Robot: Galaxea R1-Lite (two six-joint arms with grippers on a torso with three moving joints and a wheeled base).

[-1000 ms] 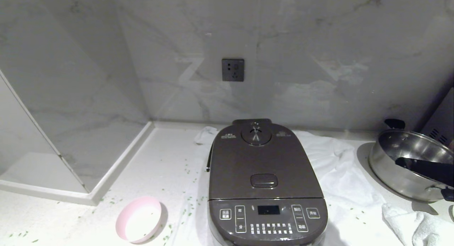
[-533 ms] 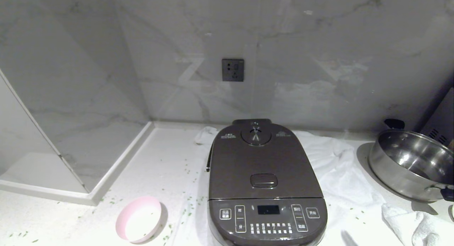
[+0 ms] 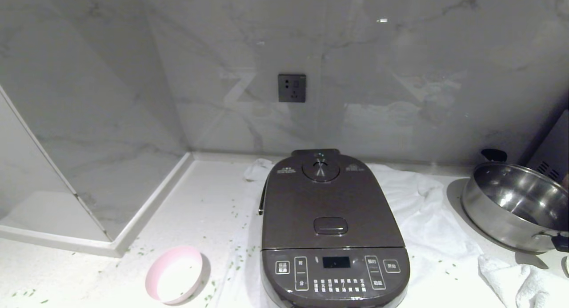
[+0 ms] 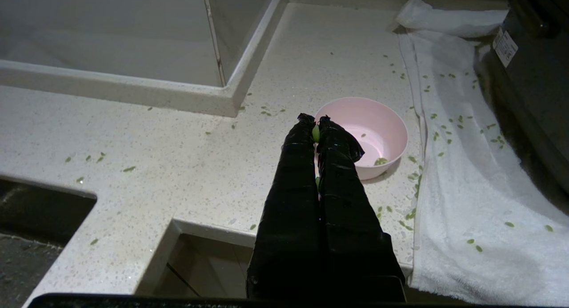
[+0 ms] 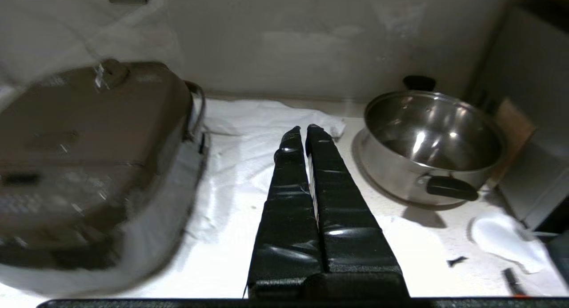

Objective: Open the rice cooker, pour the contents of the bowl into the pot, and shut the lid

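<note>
Centre of the counter: rice cooker, sitting on a white towel, lid down flat, oblong button and round steam vent on top, front panel facing the robot. Pot not visible (lid covers it).

Bowl stands upright on the bare counter off the cooker's front-left corner, just beside the towel edge. Almost empty; the left wrist view shows only a few green grains left inside. More green bits lie scattered on the counter and towel between bowl and cooker.

Left tool hovers at the bowl's near rim, on the side away from the cooker, fingers pressed together, gripping one green grain between the tips.

Right tool is held high in front of the towel on the cooker's right, pointing toward the gap between cooker and steel pan, fingers together, holding nothing.

Neither arm shows in the head view.

Steel pan sits well right of the cooker, black handles. Small crumpled white cloth front-right of the cooker, near the pan. Wall socket behind the cooker.
</note>
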